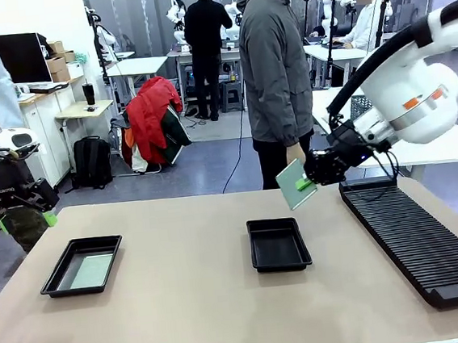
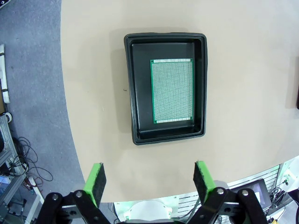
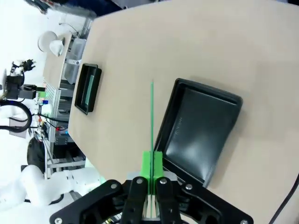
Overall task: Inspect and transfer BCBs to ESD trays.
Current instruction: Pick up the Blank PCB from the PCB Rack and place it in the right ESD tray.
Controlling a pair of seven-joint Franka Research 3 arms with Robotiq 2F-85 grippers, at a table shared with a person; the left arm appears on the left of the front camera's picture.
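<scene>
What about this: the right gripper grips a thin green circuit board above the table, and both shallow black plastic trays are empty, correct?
Not both. The left wrist view shows a green circuit board lying in the left black plastic tray; the middle tray is empty. The right gripper does grip a thin green board above the table.

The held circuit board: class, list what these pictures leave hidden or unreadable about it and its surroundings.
- Held board: edge-on in the right wrist view, a thin line, face unreadable; in the front view too small for detail.
- Empty tray: near corner hidden behind the right gripper in the right wrist view.
- Slotted rack: cut by the front view's right edge; slot contents too small to tell.
</scene>
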